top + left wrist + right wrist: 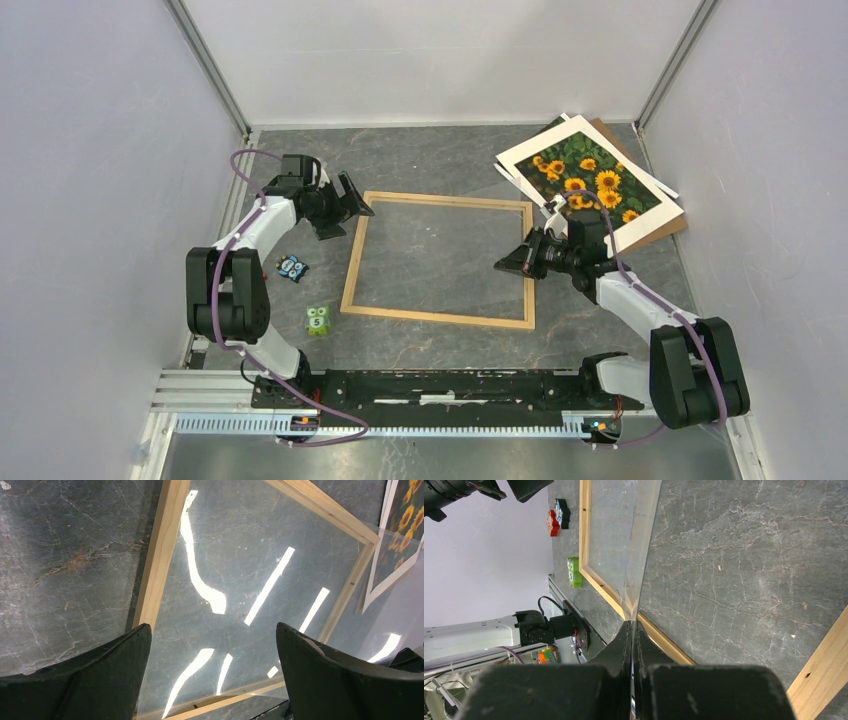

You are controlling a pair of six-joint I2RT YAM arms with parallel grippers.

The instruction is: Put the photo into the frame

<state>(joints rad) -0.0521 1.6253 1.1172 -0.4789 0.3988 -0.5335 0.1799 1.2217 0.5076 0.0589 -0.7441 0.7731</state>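
The frame (352, 262) of light wooden strips lies flat mid-table. The photo (585, 182), sunflowers face up, rests at the back right on a brown backing board (665, 228). My right gripper (503, 265) is at the frame's right strip, shut on the edge of a thin clear sheet (644, 540) that slants over the frame (585, 540). In the left wrist view that sheet (235, 555) shows bright reflections across the frame's opening (160, 555). My left gripper (348, 215) hangs open over the frame's far left corner, with nothing between its fingers (212, 626). The right gripper's (631, 625) jaws are pressed together on the sheet.
A small blue toy (292, 267) and a green toy (318, 320) sit left of the frame. White walls close in the table on three sides. The arms' base rail (440, 390) runs along the near edge.
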